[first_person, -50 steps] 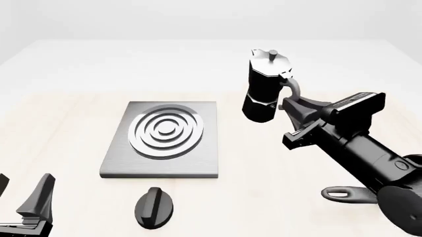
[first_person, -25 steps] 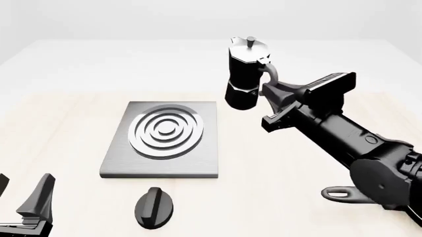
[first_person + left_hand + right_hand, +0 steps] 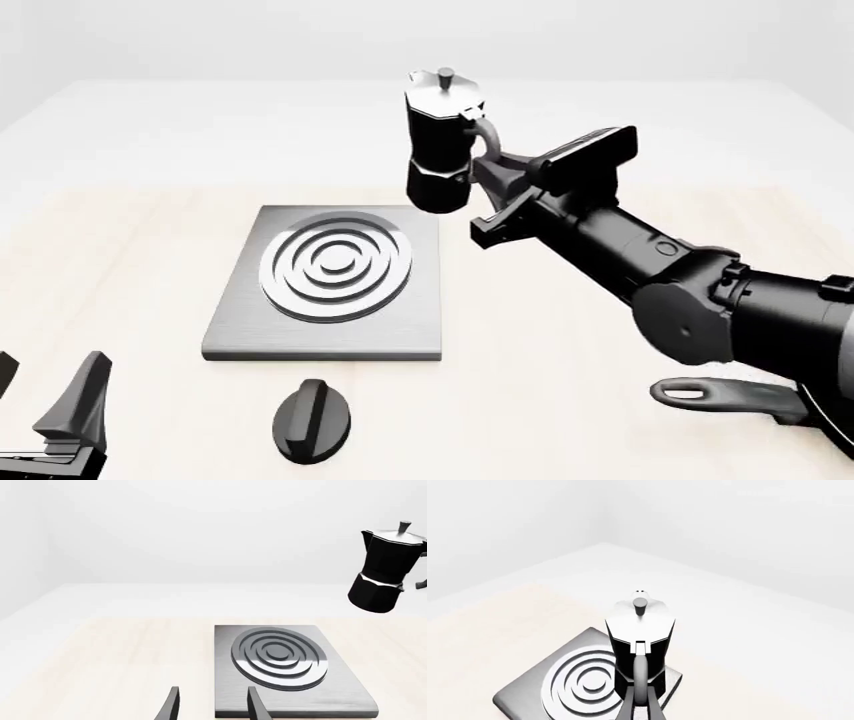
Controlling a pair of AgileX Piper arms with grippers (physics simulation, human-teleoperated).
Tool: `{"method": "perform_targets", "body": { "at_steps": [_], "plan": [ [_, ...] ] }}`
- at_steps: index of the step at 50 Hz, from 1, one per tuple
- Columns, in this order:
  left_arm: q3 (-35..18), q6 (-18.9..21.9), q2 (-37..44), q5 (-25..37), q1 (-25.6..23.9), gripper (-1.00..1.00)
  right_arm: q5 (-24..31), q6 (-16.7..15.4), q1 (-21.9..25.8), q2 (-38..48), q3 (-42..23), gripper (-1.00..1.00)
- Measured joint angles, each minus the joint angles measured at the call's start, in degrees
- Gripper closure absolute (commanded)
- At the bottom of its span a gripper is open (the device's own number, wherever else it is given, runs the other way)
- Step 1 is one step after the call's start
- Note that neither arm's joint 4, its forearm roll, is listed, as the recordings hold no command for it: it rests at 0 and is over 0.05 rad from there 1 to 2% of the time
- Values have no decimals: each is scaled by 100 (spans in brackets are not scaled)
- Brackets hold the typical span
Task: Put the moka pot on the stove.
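Moka pot up in the air, clear of the table, upright with a slight tilt, silver lid and knob on top, curved handle turned to the right. Held by that handle in the right gripper, fingers pinched on it from the right side, right arm reaching in from the near right. Pot base above the far right corner of the stove, not touching it, not yet over the ring burner. Seen from the right wrist, pot straight ahead, handle toward the camera, stove below and beyond it, rings partly hidden behind the pot body.

Stove flat on the table, left of centre, burner rings in its far half. Black oval knob on the table just near of the stove, apart from it.

Left gripper low at the near left corner, fingers spread, holding nothing, well apart from the stove. From the left wrist, two fingertips apart, stove ahead, pot high at the right.
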Motion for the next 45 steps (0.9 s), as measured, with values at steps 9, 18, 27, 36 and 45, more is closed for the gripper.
{"method": "perform_targets", "body": {
  "at_steps": [9,18,27,36,45],
  "plan": [
    [0,0,0,0,0,-100,-71,37,164,419,-310,100],
    [0,0,0,0,0,-100,-100,59,268,771,-582,100],
    [0,0,0,0,0,-100,-123,86,368,1084,-819,100],
    [0,0,0,0,0,-100,-177,131,430,1377,-1029,100],
    [0,0,0,0,0,-100,-220,171,481,1660,-1223,100]
  ]
}}
